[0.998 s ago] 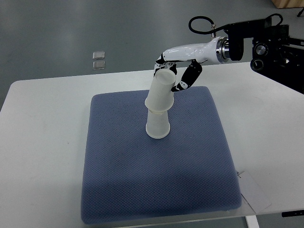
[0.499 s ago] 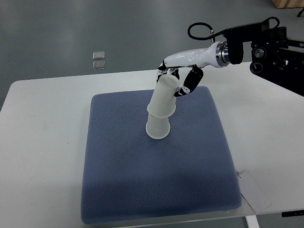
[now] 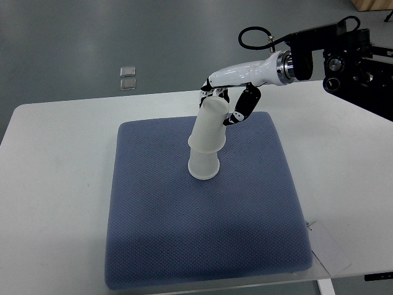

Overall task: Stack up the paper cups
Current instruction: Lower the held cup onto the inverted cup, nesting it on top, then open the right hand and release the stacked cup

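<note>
A white desk (image 3: 61,166) with rounded corners fills most of the top view, its far edge running across the upper part of the picture and its left far corner showing near the left side. A blue-grey textured mat (image 3: 202,239) lies flat on the middle of the desk, roughly square, its near edge reaching close to the desk's near edge. An upside-down paper cup (image 3: 203,165) stands on the mat, in its far half. Near the desk's near right corner a white paper sheet (image 3: 328,249) lies just beside the mat's corner, partly tucked under it.
</note>
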